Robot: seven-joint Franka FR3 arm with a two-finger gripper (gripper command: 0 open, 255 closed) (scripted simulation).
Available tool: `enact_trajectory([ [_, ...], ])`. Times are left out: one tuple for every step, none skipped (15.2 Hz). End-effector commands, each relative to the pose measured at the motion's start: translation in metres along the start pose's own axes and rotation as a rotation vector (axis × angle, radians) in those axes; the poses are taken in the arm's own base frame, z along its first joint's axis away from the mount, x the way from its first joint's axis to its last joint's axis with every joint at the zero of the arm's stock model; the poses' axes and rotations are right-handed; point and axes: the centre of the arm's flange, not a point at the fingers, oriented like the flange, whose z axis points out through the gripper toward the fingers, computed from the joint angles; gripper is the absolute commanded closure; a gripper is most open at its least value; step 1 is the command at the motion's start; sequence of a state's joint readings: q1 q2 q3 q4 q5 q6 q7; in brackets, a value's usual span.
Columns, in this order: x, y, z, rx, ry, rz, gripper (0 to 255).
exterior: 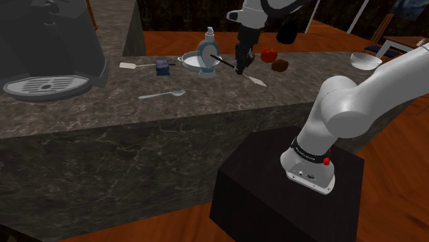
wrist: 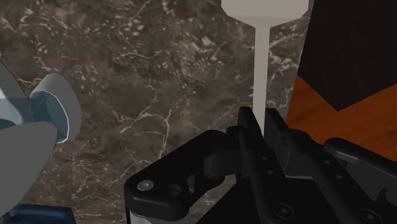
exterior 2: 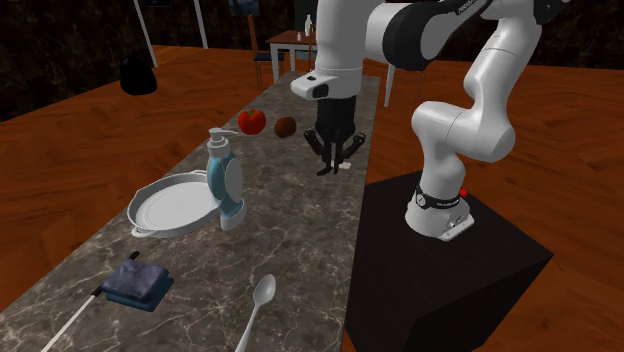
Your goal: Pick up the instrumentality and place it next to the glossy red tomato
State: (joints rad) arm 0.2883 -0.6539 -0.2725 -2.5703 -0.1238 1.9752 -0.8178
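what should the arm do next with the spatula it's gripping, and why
Probably lift straight up a little, then carry. The jaws are shut on the handle of the white spatula, the gripper sits low over the marble counter, and the red tomato lies apart, further along the counter.

Counter (exterior: 227, 97) bare betw. gripper (exterior: 240, 69) & tomato (exterior: 269, 54); brown lump (exterior: 279, 65) just beside tomato narrows that spot; soap dispenser (exterior: 206, 51) & white dish (exterior: 187, 60) crowd gripper's other side; clasped spatula (exterior: 258, 81) juts out; spoon (exterior: 161, 94) well apart, nearer counter edge.
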Motion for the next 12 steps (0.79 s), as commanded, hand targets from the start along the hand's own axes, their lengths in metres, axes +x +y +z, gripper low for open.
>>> enact_trajectory([
  [0.000,0.000,-0.010,0.000,0.000,0.000,255],
  [0.001,0.000,-0.016,0.000,0.000,0.000,255],
  [0.001,0.000,-0.021,0.000,0.000,0.000,255],
  [0.001,0.000,-0.024,0.000,0.000,0.000,255],
  [-0.004,0.012,-0.025,0.000,0.000,0.000,255],
  [-0.010,0.024,-0.025,0.000,0.000,0.000,255],
  [-0.015,0.036,-0.025,0.000,0.000,0.000,255],
  [-0.021,0.047,-0.026,0.000,0.000,0.000,255],
  [-0.027,0.059,-0.026,0.000,0.000,0.000,255],
  [-0.032,0.071,-0.027,0.000,0.000,0.000,255],
  [-0.038,0.083,-0.027,0.000,0.000,0.000,255],
  [-0.043,0.095,-0.027,0.000,0.000,0.000,255],
])
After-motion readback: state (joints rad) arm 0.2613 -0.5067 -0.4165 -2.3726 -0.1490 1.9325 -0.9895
